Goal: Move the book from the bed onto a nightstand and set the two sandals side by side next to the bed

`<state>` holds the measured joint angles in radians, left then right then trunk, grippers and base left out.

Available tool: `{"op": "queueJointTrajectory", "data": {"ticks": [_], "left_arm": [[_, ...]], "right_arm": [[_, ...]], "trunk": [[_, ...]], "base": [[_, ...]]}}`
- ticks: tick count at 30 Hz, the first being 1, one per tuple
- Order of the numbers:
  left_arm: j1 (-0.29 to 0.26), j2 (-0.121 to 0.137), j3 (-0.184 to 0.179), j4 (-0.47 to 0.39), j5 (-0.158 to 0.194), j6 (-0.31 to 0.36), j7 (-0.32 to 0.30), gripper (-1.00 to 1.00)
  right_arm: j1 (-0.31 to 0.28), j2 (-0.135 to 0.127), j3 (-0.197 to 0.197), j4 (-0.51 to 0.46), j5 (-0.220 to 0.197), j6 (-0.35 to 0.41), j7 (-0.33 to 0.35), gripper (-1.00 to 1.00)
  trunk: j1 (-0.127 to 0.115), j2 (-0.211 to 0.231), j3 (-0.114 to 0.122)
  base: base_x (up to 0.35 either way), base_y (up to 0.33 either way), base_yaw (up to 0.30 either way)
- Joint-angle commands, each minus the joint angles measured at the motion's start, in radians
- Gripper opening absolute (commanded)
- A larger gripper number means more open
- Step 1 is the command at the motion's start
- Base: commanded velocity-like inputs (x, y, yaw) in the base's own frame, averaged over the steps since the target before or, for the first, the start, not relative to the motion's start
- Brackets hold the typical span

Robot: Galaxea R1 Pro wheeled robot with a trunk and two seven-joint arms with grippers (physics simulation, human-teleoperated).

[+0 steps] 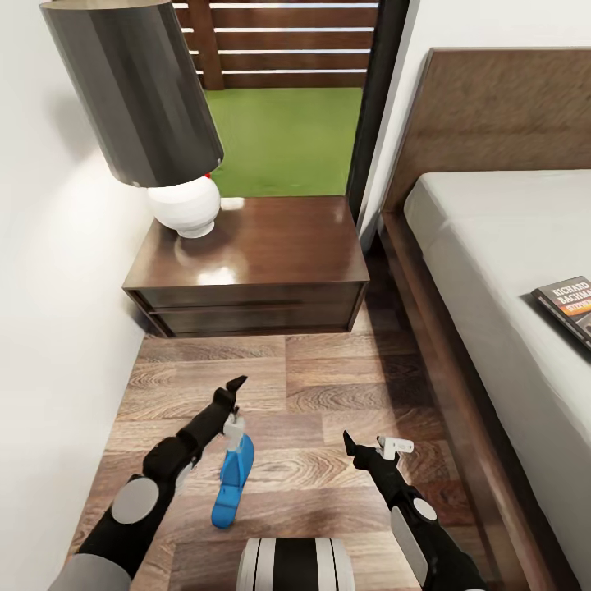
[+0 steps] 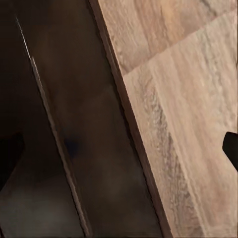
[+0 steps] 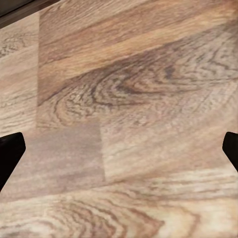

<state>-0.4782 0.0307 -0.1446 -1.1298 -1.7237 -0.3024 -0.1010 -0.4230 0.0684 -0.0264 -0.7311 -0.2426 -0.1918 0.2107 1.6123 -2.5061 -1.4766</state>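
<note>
One bright blue sandal (image 1: 232, 480) lies on the wood floor in front of the nightstand (image 1: 271, 246). My left gripper (image 1: 236, 404) hovers open just beyond the sandal's far end, its lower finger close to it; nothing is between the fingers. The left wrist view looks at the nightstand front (image 2: 74, 139), with a fingertip (image 2: 231, 148) at each side edge of the frame. My right gripper (image 1: 373, 446) is open over bare floor between the sandal and the bed (image 1: 492, 238); its fingertips (image 3: 10, 151) stand wide apart. The book (image 1: 570, 308) lies on the mattress at the right edge.
A lamp (image 1: 135, 90) with a dark shade and white base stands on the nightstand's left part. A white wall runs along the left. The dark-framed window (image 1: 283, 123) is behind the nightstand. The bed's wooden side rail (image 1: 443, 345) borders the floor strip on the right.
</note>
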Motion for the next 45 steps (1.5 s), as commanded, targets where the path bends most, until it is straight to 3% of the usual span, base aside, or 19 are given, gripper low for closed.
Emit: {"op": "queueJointTrajectory", "data": {"ticks": [1, 2, 5, 6, 14, 16, 18, 20, 23, 26, 29, 32, 34, 37, 41, 45], "left_arm": [[-0.003, 0.000, -0.001, -0.014, -0.070, -0.002, -0.023, 1.00], [-0.005, -0.002, -0.001, -0.024, -0.121, -0.001, -0.040, 1.00], [-0.007, -0.006, -0.003, -0.042, -0.206, 0.002, -0.066, 1.00], [-0.007, -0.009, -0.004, -0.046, -0.218, 0.004, -0.069, 1.00], [-0.008, -0.022, -0.009, -0.049, -0.237, 0.002, -0.075, 1.00], [-0.008, -0.022, -0.017, -0.048, -0.238, -0.002, -0.077, 1.00], [-0.008, -0.016, -0.049, -0.047, -0.243, -0.032, -0.082, 1.00], [-0.008, -0.014, -0.060, -0.047, -0.258, -0.055, -0.086, 1.00], [-0.009, -0.016, -0.070, -0.052, -0.336, -0.088, -0.088, 1.00], [-0.009, -0.019, -0.074, -0.064, -0.373, -0.111, -0.088, 1.00], [-0.009, -0.019, -0.077, -0.071, -0.387, -0.153, -0.089, 1.00], [-0.009, -0.016, -0.081, -0.099, -0.397, -0.258, -0.089, 1.00], [-0.010, -0.014, -0.082, -0.134, -0.421, -0.367, -0.091, 1.00], [-0.010, -0.013, -0.082, -0.214, -0.515, -0.517, -0.152, 1.00], [-0.010, -0.011, -0.082, -0.261, -0.548, -0.623, -0.214, 1.00], [-0.010, -0.011, -0.083, -0.264, -0.552, -0.642, -0.237, 1.00]], "right_arm": [[0.000, 0.001, -0.003, 0.001, -0.011, -0.001, 0.009, 1.00], [0.000, 0.001, -0.003, 0.001, -0.011, -0.001, 0.009, 1.00], [0.000, 0.001, -0.003, 0.002, -0.011, -0.001, 0.009, 1.00], [0.000, 0.001, -0.003, 0.003, -0.011, -0.001, 0.009, 1.00], [0.000, 0.001, -0.003, 0.007, -0.011, -0.001, 0.009, 1.00], [0.000, 0.001, -0.003, 0.007, -0.011, -0.001, 0.009, 1.00], [0.000, 0.001, -0.003, 0.007, -0.011, -0.001, 0.009, 1.00], [0.000, 0.001, -0.003, 0.007, -0.011, -0.001, 0.009, 1.00], [0.000, 0.001, -0.003, 0.007, -0.011, -0.001, 0.009, 1.00], [0.000, 0.001, -0.003, 0.007, -0.011, -0.001, 0.009, 1.00], [0.000, 0.001, -0.003, 0.007, -0.011, -0.001, 0.009, 1.00], [0.000, 0.001, -0.003, 0.007, -0.011, -0.001, 0.009, 1.00], [0.000, 0.001, -0.003, 0.007, -0.011, -0.001, 0.009, 1.00], [0.000, 0.001, -0.003, 0.007, -0.009, -0.001, 0.009, 1.00], [0.000, 0.001, -0.003, 0.007, -0.010, -0.001, 0.009, 1.00], [0.000, 0.001, -0.003, 0.006, -0.009, -0.001, 0.009, 1.00]], "trunk": [[0.000, 0.000, -0.001], [0.000, 0.000, -0.001], [0.000, 0.000, -0.001], [0.000, 0.000, -0.001], [0.000, 0.000, -0.001], [0.000, 0.000, -0.001], [0.000, 0.000, -0.001], [0.000, 0.000, -0.001], [0.000, 0.000, -0.001], [0.000, 0.000, -0.001], [0.000, 0.000, -0.001], [0.000, 0.000, -0.001], [0.000, 0.000, -0.001], [0.000, 0.000, -0.001], [0.000, 0.000, -0.001], [0.000, 0.000, -0.001]], "base": [[0.000, 0.000, 0.000], [0.000, 0.000, 0.000], [0.000, 0.000, 0.000], [0.000, 0.000, 0.000], [0.000, 0.000, 0.000], [0.000, 0.000, 0.000], [0.000, 0.000, 0.000], [0.000, 0.000, 0.000], [0.000, 0.000, 0.000], [0.000, 0.000, 0.000], [0.000, 0.000, 0.000], [0.000, 0.000, 0.000], [0.000, 0.000, 0.000], [0.000, 0.000, 0.000], [0.000, 0.000, 0.000], [0.000, 0.000, 0.000]]}}
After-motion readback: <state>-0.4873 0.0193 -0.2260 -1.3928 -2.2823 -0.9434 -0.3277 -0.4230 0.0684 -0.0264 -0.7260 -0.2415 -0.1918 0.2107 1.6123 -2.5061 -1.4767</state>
